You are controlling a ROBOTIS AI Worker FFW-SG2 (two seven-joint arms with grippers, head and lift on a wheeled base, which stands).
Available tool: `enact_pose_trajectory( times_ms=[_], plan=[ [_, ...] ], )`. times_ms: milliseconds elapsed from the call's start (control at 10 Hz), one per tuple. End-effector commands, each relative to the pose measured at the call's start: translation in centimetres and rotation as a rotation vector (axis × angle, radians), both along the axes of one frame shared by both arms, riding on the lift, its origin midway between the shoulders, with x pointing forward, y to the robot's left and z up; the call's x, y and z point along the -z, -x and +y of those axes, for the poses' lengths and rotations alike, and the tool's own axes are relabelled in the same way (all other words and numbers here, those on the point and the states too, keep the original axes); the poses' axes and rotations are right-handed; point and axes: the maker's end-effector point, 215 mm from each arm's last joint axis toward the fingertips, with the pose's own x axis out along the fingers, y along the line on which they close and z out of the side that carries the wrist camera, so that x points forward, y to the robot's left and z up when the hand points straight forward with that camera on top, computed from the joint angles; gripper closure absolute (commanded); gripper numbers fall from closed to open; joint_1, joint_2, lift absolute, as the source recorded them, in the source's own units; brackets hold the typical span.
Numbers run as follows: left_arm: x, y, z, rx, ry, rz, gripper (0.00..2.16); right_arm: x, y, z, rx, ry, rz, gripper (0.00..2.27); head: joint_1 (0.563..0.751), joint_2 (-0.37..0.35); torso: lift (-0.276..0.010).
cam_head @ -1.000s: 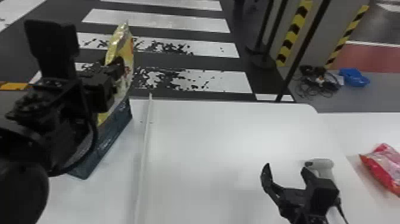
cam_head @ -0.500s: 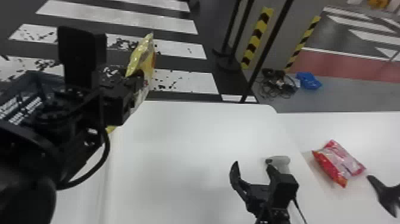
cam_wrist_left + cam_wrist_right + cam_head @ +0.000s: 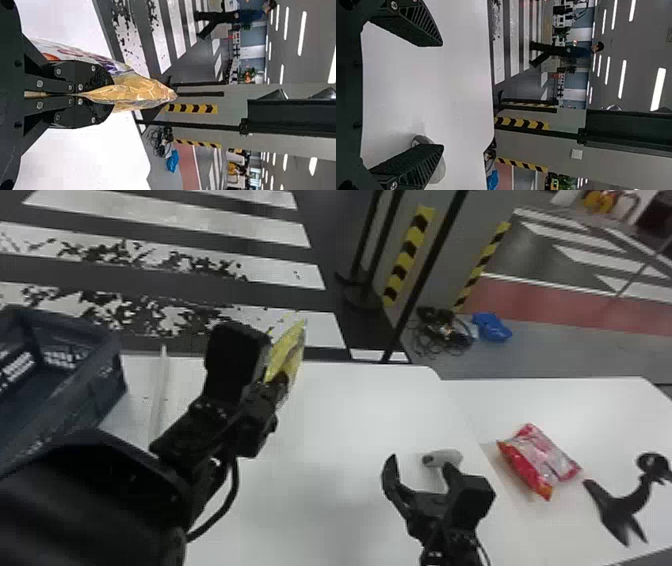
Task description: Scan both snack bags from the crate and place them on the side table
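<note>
Yellow snack bag (image 3: 138, 93): pinched in the left gripper (image 3: 281, 384), raised over the main bench (image 3: 325, 515), its foil jutting past the fingertips.
Crate (image 3: 97, 392): at the robot's far left, beside the held bag and apart from it; a backward swing of the left arm could knock its wall.
Left gripper: fingers clenched on the foil. The hold looks narrow, so a quick turn could make the bag pivot or slip; squeezing harder could crease it.
Bag face: crumpled, shiny and partly behind the fingers. If the code sits in a fold or under a finger, the scan would likely fail. Whether this bag has been scanned cannot be told.
Right gripper (image 3: 442, 95): fingers spread wide, with nothing between them, over the main bench. If the held bag is carried rightward too low, it could brush these fingertips and be pulled askew.
Scanner (image 3: 450, 458): pale, lying close by one right finger rather than centred in the gap; closing without lining up first could push it away or catch it crookedly.
Red snack bag (image 3: 542, 460): lying on the side bench (image 3: 600, 400), near its border with the main bench. Setting the yellow one down too close could overlap it or shove it.
Black forked stand (image 3: 620, 505): just past the red bag, narrowing the landing spot; a wide release could bump it.
</note>
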Motion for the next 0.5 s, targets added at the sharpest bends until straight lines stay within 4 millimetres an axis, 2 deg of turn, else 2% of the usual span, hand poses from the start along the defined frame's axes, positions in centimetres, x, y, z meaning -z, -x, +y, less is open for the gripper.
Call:
enact_pose_trajectory(
  times_ms=[0, 200, 400],
  plan=[
    [2.3, 0.7, -1.8, 0.030, -0.040, 0.006, 2.14, -0.5, -0.4, -1.0, 0.018, -0.005, -0.013, 0.08, 0.695, -0.350, -0.095],
    [5.5, 2.3, -4.9, 0.093, -0.073, 0.023, 2.14, -0.7, -0.6, -2.9, 0.051, -0.014, -0.019, 0.08, 0.695, -0.350, -0.095],
    [8.6, 5.4, -8.8, 0.189, -0.140, 0.038, 2.14, -1.0, -0.7, -3.6, 0.064, -0.014, -0.025, 0.08, 0.695, -0.350, -0.095]
  ],
)
